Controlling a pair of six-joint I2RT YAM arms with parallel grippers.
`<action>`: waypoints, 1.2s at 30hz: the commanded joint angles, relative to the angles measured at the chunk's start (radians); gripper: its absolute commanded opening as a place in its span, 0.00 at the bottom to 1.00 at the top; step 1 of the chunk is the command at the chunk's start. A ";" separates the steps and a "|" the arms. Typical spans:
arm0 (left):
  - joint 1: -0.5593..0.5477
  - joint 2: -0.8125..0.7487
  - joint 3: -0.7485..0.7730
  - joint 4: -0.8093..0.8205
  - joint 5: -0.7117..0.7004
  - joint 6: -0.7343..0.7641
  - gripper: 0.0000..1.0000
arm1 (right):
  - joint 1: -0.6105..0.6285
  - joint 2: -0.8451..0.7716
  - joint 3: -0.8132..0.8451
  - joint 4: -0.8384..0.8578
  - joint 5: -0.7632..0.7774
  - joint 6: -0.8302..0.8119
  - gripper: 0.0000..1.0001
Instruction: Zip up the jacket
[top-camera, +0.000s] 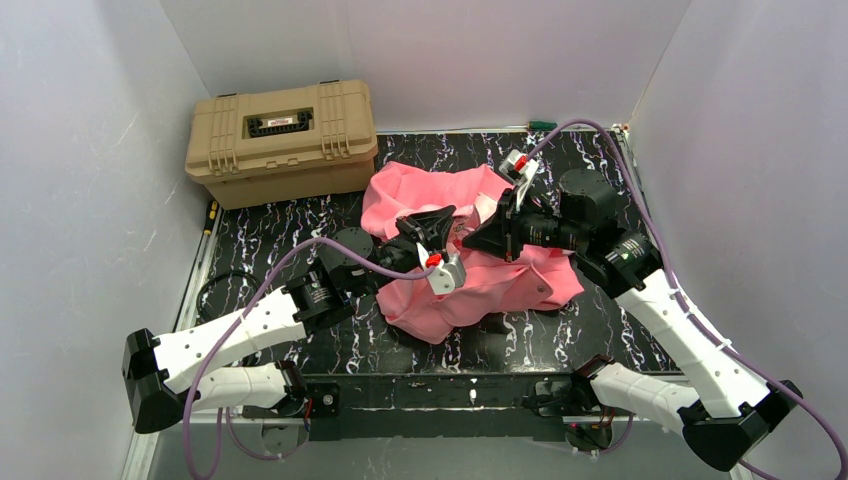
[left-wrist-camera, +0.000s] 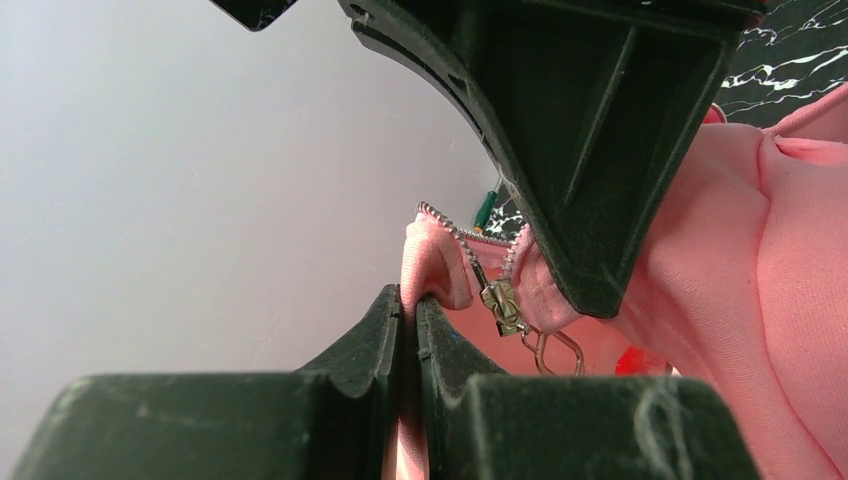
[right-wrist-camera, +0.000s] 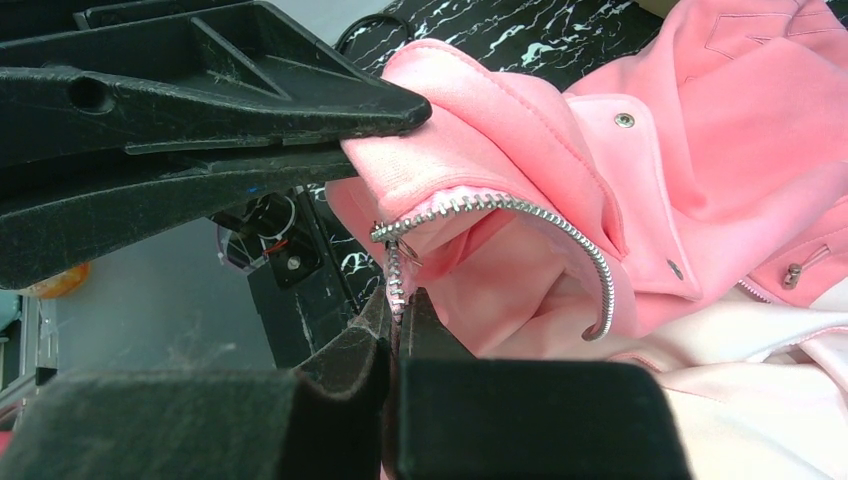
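The salmon-pink jacket (top-camera: 500, 270) lies bunched in the middle of the black marbled table. Both grippers meet over its middle. My left gripper (left-wrist-camera: 410, 300) is shut on a fold of the jacket's front edge, just left of the metal zipper slider (left-wrist-camera: 503, 306) and its wire pull tab (left-wrist-camera: 552, 350). My right gripper (right-wrist-camera: 397, 305) is shut on the zipper tape, with the row of teeth (right-wrist-camera: 560, 225) curving away to the right. From above, the left gripper (top-camera: 452, 228) and the right gripper (top-camera: 478, 236) almost touch. A pocket snap (right-wrist-camera: 624, 120) shows on the jacket.
A tan hard case (top-camera: 282, 140) stands at the back left. A green-handled tool (top-camera: 541, 125) lies by the back wall, and a yellow-handled one (top-camera: 210, 214) along the left edge. White walls close in three sides. Purple cables (top-camera: 262, 290) loop over both arms.
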 joint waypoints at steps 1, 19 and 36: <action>-0.008 -0.022 0.005 0.056 0.013 0.014 0.00 | 0.001 -0.028 0.054 0.027 0.008 0.004 0.01; -0.008 -0.023 -0.015 0.055 0.049 0.051 0.00 | 0.001 -0.042 0.078 -0.013 0.030 -0.008 0.01; -0.010 -0.058 -0.077 0.054 0.133 0.128 0.00 | -0.002 -0.047 0.059 -0.022 0.009 0.013 0.01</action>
